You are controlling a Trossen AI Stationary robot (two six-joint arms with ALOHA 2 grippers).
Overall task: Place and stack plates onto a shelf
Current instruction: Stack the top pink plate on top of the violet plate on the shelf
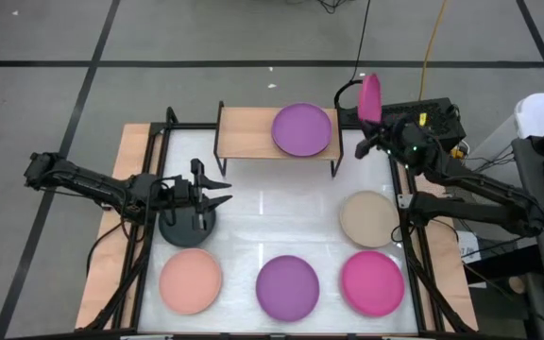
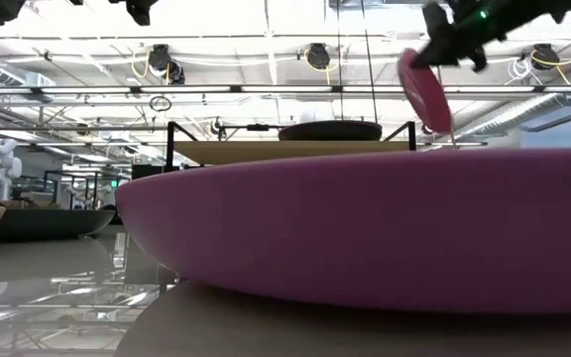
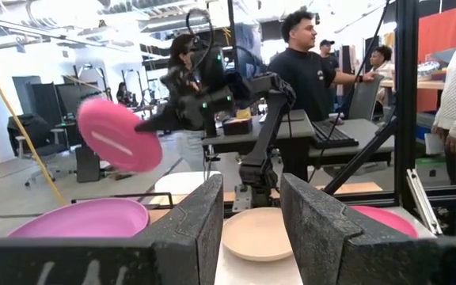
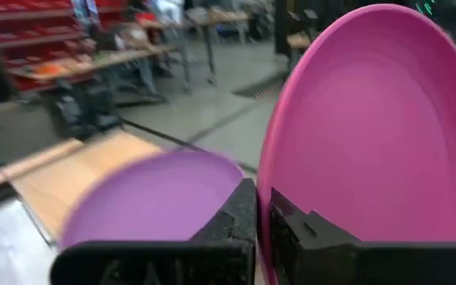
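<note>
The right end effector [image 1: 378, 127] pinches a thin, stiff, seemingly light magenta plate [image 1: 369, 98] by its rim, tilted on edge near the shelf [image 1: 244, 132], while the left end effector [image 1: 217, 192] hangs unclenched over the desk [image 1: 281, 222]

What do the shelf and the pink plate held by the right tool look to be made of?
Shelf: light wood board with visible grain, on thin black legs that look like metal. Pink plate, shut in the right tool: probably matte plastic, since it is evenly coloured with no gloss, though ceramic cannot be ruled out.
</note>
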